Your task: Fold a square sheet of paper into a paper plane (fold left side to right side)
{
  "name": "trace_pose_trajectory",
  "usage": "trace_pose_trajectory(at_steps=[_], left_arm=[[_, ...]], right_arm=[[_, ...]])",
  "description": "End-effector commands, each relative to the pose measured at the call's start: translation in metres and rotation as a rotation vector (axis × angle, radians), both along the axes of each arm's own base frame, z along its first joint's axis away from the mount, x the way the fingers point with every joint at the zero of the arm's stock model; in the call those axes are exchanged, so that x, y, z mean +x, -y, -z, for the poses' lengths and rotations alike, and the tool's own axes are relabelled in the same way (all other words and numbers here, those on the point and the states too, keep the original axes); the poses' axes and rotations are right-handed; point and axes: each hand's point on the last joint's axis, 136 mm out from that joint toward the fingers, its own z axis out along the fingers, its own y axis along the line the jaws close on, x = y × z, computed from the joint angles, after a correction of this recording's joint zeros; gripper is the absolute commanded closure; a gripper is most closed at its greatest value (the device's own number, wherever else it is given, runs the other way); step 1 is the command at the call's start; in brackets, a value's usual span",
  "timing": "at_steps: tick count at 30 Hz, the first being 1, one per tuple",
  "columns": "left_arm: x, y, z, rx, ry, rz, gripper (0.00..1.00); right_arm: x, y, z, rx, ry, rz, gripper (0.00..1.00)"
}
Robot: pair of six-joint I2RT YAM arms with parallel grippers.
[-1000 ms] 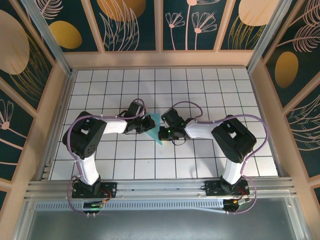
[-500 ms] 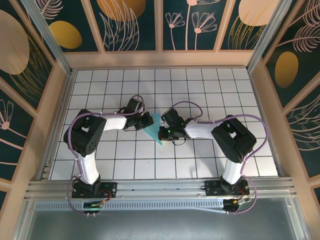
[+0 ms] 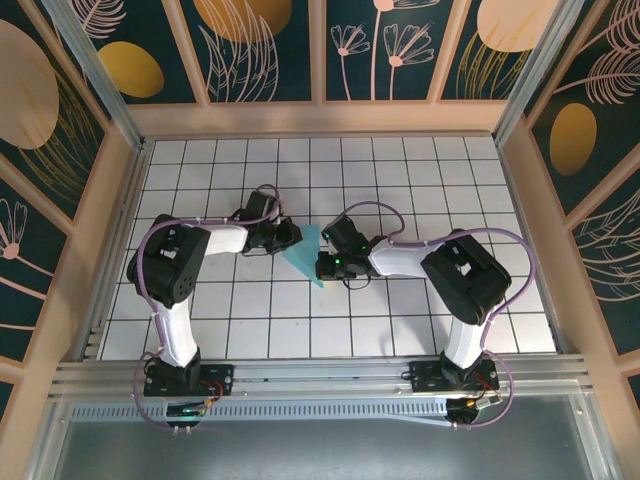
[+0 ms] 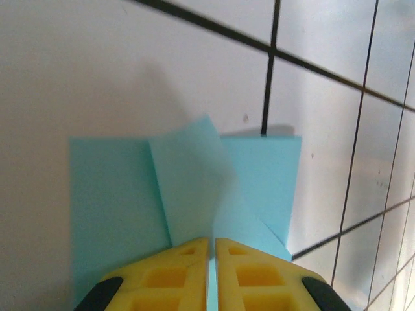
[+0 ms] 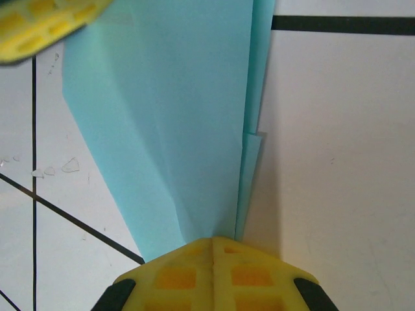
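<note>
Leftward and farther back the left gripper (image 3: pixel 289 237) has shifted, fingers nearly closed over the folded sheet of paper (image 3: pixel 306 255) lying mid-table (image 3: pixel 420 180). The right gripper (image 3: pixel 322 268), clenched, covers the sheet's narrow near tip.

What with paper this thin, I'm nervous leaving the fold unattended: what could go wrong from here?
1. The left claw is closing on a loose flap of the paper. Pulling it while the right claw sits shut at the narrow end might tear or crumple the sheet.
2. The layers along one edge lie uneven in the right wrist view, so pressing now could set a crooked crease.
</note>
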Motion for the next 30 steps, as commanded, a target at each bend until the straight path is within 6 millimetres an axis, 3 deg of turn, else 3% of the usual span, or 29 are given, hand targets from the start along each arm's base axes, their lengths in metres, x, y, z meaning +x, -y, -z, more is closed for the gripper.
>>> trace_pose_trajectory(at_steps=[1,11,21,26,30], left_arm=[[0.034,-0.039,0.011,0.101,0.057,-0.112,0.89],[0.054,-0.056,0.012,0.104,0.067,-0.147,0.91],[0.068,-0.067,-0.019,0.145,0.139,-0.131,0.92],[0.059,-0.063,-0.036,0.098,0.173,-0.111,0.95],[0.031,-0.051,-0.049,0.003,0.188,-0.069,0.96]], right_arm=[[-0.061,0.076,0.074,-0.347,-0.231,-0.002,1.0],[-0.061,0.075,0.073,-0.345,-0.232,-0.005,1.0],[-0.056,0.07,0.07,-0.335,-0.22,-0.01,1.0],[-0.056,0.07,0.07,-0.335,-0.218,-0.009,1.0],[-0.056,0.069,0.069,-0.334,-0.218,-0.012,1.0]])
